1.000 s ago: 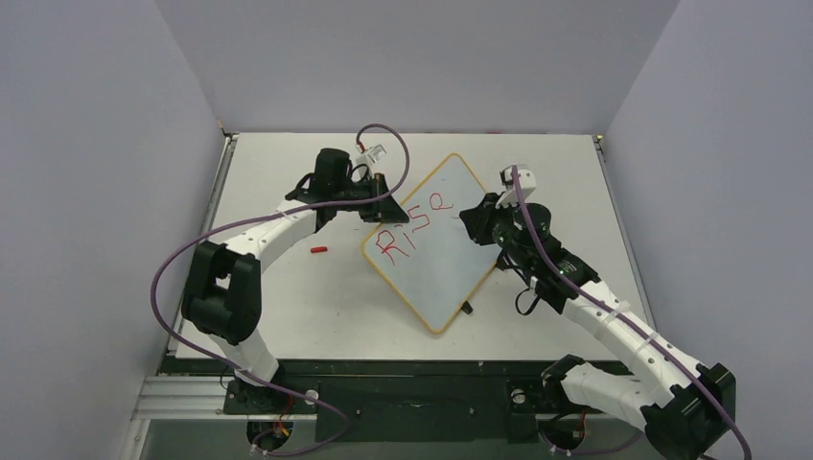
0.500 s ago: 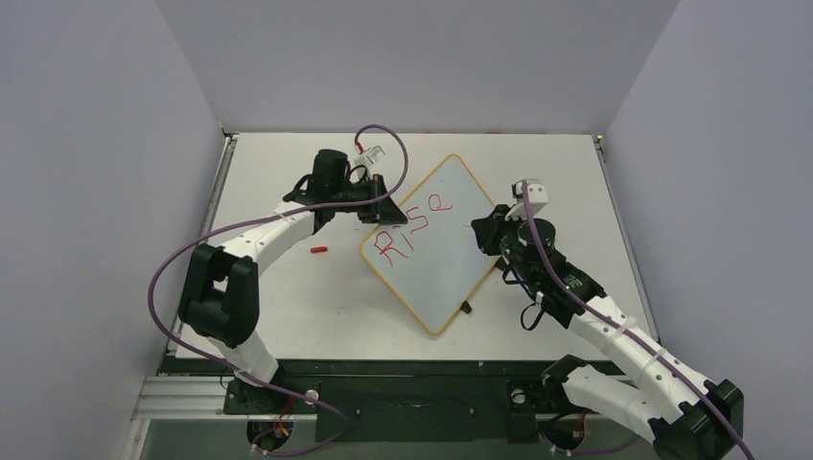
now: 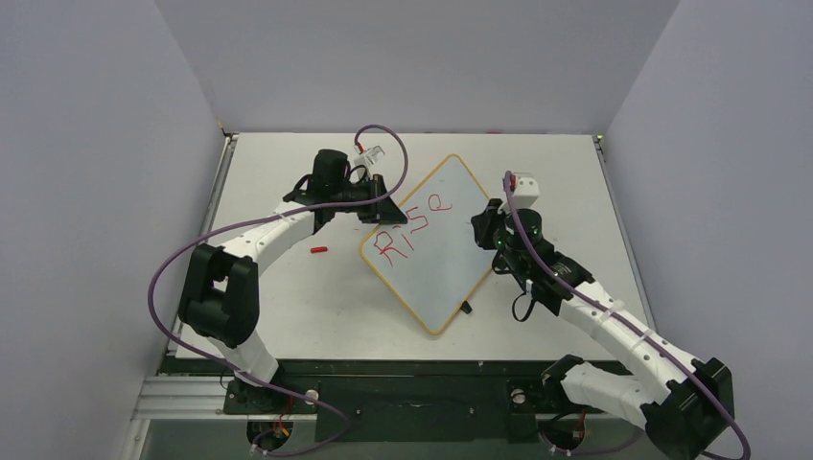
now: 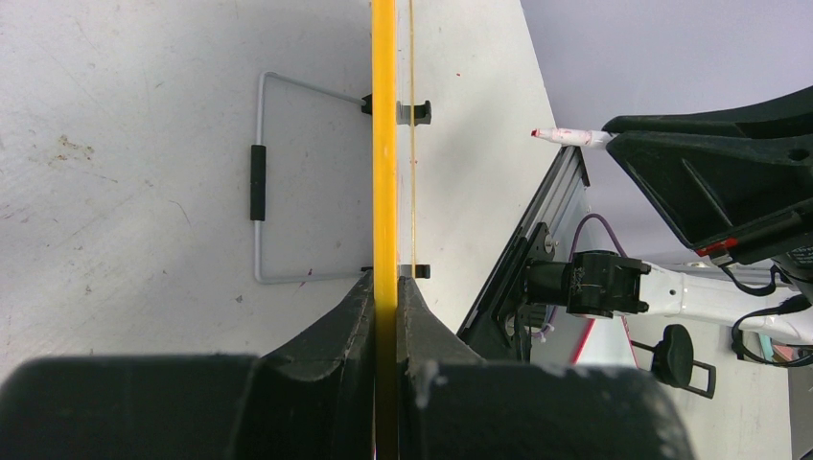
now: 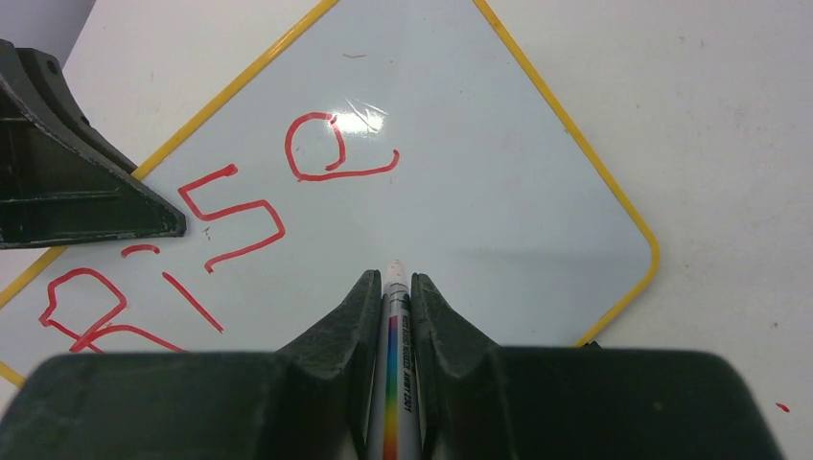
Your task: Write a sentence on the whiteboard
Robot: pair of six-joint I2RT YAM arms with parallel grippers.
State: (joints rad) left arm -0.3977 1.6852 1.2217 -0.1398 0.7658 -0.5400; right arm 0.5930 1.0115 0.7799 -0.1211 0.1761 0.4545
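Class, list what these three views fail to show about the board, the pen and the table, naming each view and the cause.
Left wrist view: the whiteboard is edge-on, so its writing is hidden.
Right wrist view: the marker has a label too small to read.
Top view: the right pincer hides the marker.
Top view: the red object is too small to identify.

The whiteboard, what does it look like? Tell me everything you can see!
The whiteboard is shiny white with a thin yellow frame and rounded corners, turned like a diamond on the table. Red letters spell Rise. Two black clips on one edge hold a wire loop. The left end effector pinches its edge.
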